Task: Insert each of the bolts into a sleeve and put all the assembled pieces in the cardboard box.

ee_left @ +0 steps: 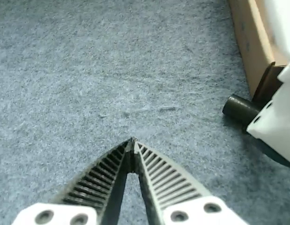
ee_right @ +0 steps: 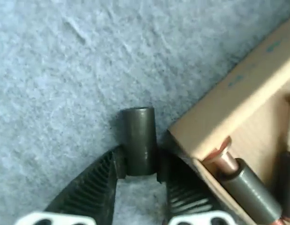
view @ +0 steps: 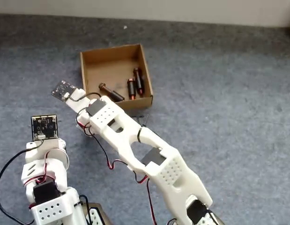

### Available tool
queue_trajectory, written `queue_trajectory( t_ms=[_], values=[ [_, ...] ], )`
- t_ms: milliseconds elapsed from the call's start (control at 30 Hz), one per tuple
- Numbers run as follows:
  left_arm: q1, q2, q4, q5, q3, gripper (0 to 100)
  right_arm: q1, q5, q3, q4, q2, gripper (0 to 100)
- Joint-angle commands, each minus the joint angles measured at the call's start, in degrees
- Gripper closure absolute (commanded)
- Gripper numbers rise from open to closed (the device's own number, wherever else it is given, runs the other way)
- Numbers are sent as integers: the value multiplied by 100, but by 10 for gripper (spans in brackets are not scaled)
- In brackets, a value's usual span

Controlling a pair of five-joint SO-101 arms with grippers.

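My right gripper (ee_right: 137, 164) is shut on a dark sleeve (ee_right: 138, 140), one finger on each side of it. The sleeve is over the carpet just outside the cardboard box (ee_right: 238, 103). In the high view the right arm (view: 116, 124) stretches to the box's (view: 86, 70) near left corner. Inside lie three assembled pieces: one (view: 111, 92) by the front wall and two (view: 135, 83) side by side. One copper bolt head (ee_right: 223, 159) shows close to the held sleeve. My left gripper (ee_left: 132, 144) is shut and empty, low over bare carpet, with the sleeve (ee_left: 241, 108) off to its right.
Grey carpet covers the whole table (view: 229, 84). The left arm (view: 44, 164) stands at the near left, short of the box. Loose red and black cables (view: 112, 161) hang beside the right arm. Open carpet lies right of the box.
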State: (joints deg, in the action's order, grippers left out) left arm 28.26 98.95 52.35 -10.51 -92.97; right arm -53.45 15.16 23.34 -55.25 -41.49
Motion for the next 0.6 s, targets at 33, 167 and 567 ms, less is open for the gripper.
queue_trajectory(
  t_ms=[33, 167, 567],
  values=[
    [48, 31, -53, -18, 84, 982, -31, 62, 233, -92, 84, 995],
    [48, 31, -53, -18, 84, 982, 75, 53, 233, -435, 347, 995],
    [48, 31, -53, -18, 84, 982, 338, 18, -224, -1965, 1903, 995]
  ],
)
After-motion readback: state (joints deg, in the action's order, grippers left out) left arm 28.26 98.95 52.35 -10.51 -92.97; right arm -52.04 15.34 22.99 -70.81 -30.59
